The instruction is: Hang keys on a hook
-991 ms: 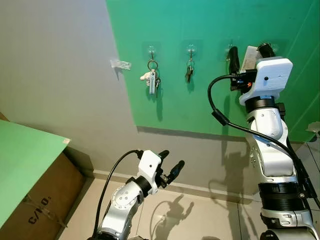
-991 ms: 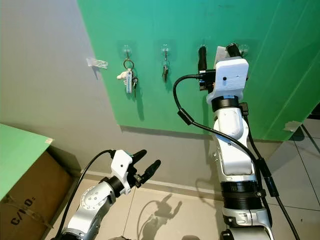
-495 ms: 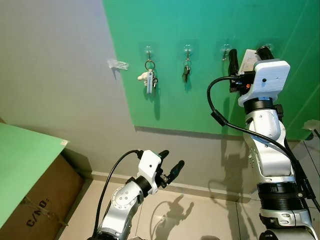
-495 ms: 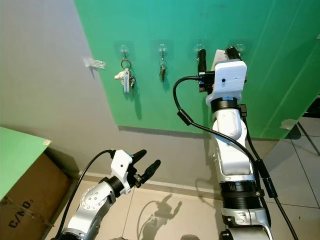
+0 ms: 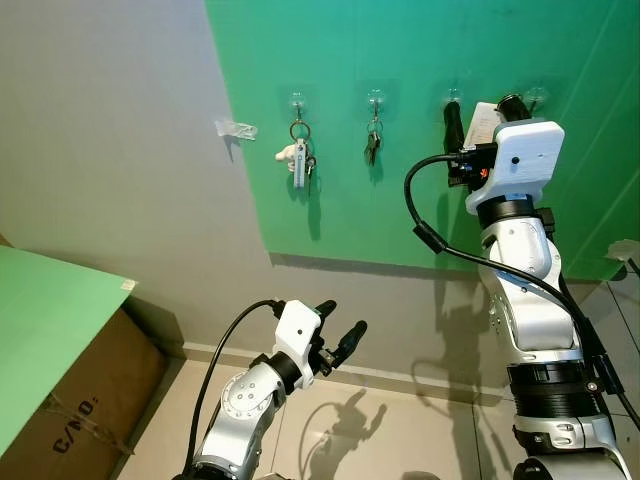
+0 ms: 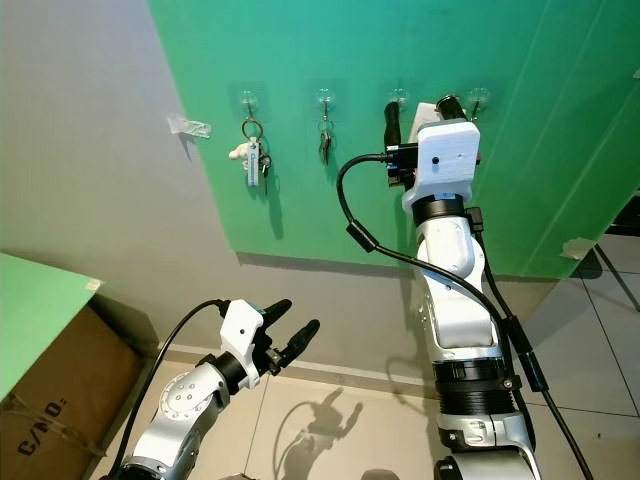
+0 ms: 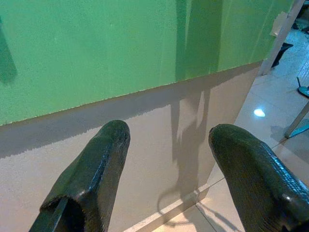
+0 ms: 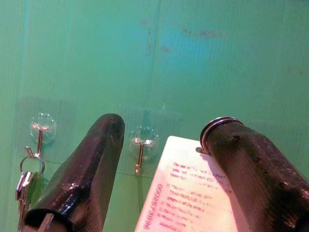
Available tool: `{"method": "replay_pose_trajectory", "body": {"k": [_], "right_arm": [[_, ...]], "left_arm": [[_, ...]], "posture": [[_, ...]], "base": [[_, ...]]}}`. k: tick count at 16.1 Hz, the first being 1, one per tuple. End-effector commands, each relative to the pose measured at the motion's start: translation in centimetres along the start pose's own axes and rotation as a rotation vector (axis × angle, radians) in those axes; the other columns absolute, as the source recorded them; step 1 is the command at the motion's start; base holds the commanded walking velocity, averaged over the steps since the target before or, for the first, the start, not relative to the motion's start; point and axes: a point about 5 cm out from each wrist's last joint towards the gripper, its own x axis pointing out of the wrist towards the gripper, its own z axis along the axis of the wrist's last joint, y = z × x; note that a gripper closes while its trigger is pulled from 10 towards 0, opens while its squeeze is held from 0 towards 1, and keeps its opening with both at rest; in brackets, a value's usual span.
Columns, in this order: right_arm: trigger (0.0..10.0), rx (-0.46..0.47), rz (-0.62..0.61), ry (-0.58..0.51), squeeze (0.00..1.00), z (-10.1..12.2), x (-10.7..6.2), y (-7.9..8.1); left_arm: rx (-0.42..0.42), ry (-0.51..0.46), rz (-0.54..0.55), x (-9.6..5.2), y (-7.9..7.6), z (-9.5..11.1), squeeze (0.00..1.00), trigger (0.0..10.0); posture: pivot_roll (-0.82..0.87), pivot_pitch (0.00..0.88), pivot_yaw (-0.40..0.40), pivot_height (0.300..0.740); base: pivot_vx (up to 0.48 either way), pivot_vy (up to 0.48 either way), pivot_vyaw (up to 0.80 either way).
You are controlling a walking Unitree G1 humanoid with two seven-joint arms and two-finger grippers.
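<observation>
Clear hooks line the green wall panel (image 5: 400, 210). The leftmost hook holds a key bunch with a white fob (image 5: 300, 160), and the one beside it holds a smaller key bunch (image 5: 372, 146). The third hook (image 5: 453, 97) is bare, as is a fourth hook (image 5: 537, 95). My right gripper (image 5: 482, 112) is raised against the wall just below and right of the third hook, fingers apart. A key ring (image 8: 219, 123) loops around one finger, and its white tag (image 8: 188, 193) hangs between the fingers. The bare hook (image 8: 140, 147) sits just ahead. My left gripper (image 5: 343, 316) stands open and low, holding nothing.
A cardboard box (image 5: 70, 400) under a green board (image 5: 40, 310) stands at the lower left. A clear scrap of tape (image 5: 238, 128) sticks to the grey wall. Pale floor tiles (image 5: 400, 440) lie below, and a skirting runs along the wall's foot.
My right gripper has shifted left, so it is closer to the third hook. The camera has drifted slightly. The left arm has stayed put.
</observation>
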Motion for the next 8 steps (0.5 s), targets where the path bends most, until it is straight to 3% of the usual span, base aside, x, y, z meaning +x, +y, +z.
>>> {"method": "replay_pose_trajectory", "body": {"k": [1, 3, 4, 8], "right_arm": [[10.0, 0.019, 0.003, 0.004, 0.00, 0.11, 0.41, 0.14], [10.0, 0.020, 0.002, 0.004, 0.04, 0.13, 0.41, 0.15], [10.0, 0.028, 0.019, 0.002, 1.00, 0.17, 0.39, 0.28], [10.0, 0.035, 0.045, -0.004, 1.00, 0.21, 0.30, 0.61]], "left_arm": [[0.022, -0.010, 0.011, -0.07, 0.35, 0.31, 0.00, 10.0], [0.022, -0.010, 0.011, -0.07, 0.37, 0.34, 0.00, 10.0], [0.023, -0.010, 0.010, -0.06, 0.38, 0.36, 0.00, 10.0], [0.023, -0.010, 0.008, -0.03, 0.35, 0.38, 0.00, 10.0]], "posture": [[-0.24, 0.000, 0.087, 0.740], [-0.24, 0.000, 0.086, 0.740], [-0.24, 0.000, 0.087, 0.740], [-0.24, 0.000, 0.087, 0.740]], "base": [[0.000, 0.000, 0.00], [0.000, 0.000, 0.00], [0.000, 0.000, 0.00], [0.000, 0.000, 0.00]]}}
